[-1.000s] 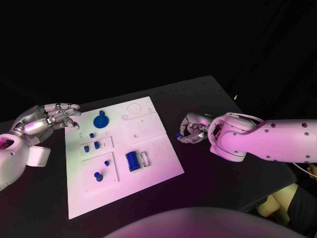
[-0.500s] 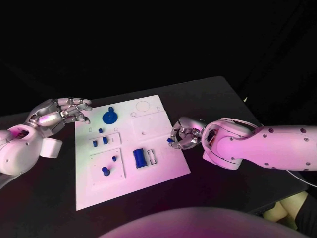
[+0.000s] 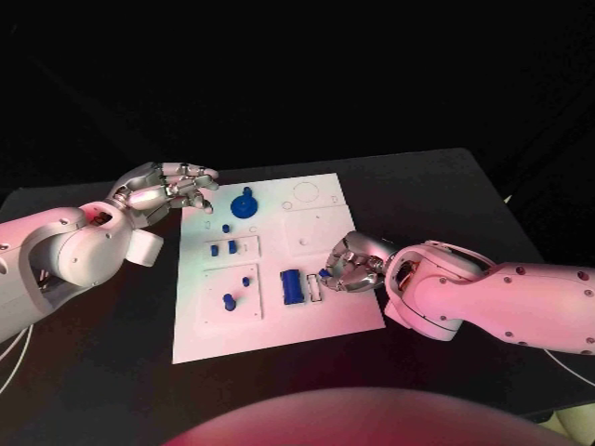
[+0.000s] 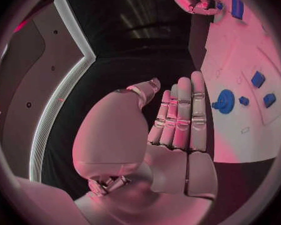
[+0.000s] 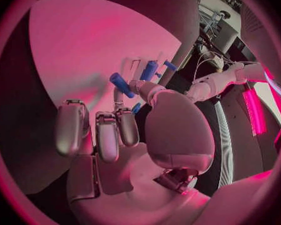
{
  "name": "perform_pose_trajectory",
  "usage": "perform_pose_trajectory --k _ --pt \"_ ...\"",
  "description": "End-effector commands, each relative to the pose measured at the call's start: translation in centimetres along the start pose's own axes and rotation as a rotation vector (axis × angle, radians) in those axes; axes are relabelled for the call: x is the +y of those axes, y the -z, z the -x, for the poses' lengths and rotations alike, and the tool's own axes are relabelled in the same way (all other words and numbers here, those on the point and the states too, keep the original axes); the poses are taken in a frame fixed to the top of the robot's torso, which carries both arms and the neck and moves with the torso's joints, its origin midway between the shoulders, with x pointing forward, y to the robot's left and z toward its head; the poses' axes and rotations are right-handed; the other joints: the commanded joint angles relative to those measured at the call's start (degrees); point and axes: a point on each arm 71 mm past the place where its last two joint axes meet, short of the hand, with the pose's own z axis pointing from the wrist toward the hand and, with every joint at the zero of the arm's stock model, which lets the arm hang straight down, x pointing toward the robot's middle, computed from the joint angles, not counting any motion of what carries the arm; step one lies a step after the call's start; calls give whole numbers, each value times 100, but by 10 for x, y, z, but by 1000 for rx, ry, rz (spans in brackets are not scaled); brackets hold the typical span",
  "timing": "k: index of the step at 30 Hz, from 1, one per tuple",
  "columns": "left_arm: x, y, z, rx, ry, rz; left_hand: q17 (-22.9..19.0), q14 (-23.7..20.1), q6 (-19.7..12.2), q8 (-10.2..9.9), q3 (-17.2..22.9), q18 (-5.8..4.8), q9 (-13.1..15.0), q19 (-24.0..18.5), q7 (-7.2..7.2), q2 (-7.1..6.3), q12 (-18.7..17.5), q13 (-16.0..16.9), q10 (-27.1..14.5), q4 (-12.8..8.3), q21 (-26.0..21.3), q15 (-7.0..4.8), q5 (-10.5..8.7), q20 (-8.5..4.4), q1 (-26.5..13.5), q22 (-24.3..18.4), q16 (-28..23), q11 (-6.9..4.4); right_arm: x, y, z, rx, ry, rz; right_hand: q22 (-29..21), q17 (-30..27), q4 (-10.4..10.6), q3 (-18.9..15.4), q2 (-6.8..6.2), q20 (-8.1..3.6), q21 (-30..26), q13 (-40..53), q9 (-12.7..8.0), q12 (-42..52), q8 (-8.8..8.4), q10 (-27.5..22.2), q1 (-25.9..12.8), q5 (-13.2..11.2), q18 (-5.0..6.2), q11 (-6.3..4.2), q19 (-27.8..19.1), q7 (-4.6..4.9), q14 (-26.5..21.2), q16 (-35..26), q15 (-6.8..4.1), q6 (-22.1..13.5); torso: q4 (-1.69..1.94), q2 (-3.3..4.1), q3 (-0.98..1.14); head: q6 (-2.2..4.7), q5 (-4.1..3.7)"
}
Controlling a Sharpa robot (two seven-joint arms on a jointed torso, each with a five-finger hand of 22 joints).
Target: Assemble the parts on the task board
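On the black worktop (image 3: pixel 418 186), in the head view, the flat white plastic task board (image 3: pixel 278 321) lies in the middle with several blue parts already on it: a round blue gear-like piece (image 3: pixel 243 203) near its far edge, two small blue blocks (image 3: pixel 222 249) in a framed field below it, two small blue pegs (image 3: pixel 234 290) lower still, and a long blue rectangular block (image 3: pixel 292 285) beside an empty slot. The right robot hand (image 3: pixel 350 263) is above the board's right edge, fingers curled on a small blue part (image 3: pixel 325 273), so at least this piece looks unplaced. The left robot hand (image 3: pixel 164 190) hovers off the board's far left corner, holding nothing. In the left wrist view, its fingers (image 4: pixel 181 116) lie straight and empty beside the board. In the right wrist view, the right robot hand pinches the blue part well above the board.
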Motion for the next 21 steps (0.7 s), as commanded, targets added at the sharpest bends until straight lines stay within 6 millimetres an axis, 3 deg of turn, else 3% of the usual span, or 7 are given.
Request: perform_pose_trajectory --k 1,10,21 --pt "-1 -1 -3 22 9 -11 -6 -29 -37 25 29 26 -7 21 9 24 37 -6 -33 16 -21 -8 7 2 15 -6 29 -4 2 -3 -3 12 -17 10 1061 989 0 5 6 -33 -14 664 19 39 52 34 -122 46 -60 -8 69 -61 477 -14 -38 33 -9 -1 -2 -2 75" --pt "-1 -1 -3 23 9 -10 -6 -29 -37 25 29 26 -7 21 9 24 37 -6 -33 16 -21 -8 7 2 15 -6 29 -4 6 -8 -11 40 -21 13 1064 999 179 -149 39 -44 2 681 45 57 65 49 -403 -165 -63 -24 78 -83 480 -9 -52 88 -7 0 1 -5 126" --pt "0 -1 -3 25 8 -8 -6 -29 -37 25 29 26 -7 21 9 24 37 -6 -33 16 -21 -8 7 2 15 -6 29 -4 7 -10 -18 76 -11 8 1062 994 218 -202 34 -59 -8 644 90 13 138 30 -469 -229 -60 -60 77 -130 479 -12 -77 185 -9 0 0 -10 156"
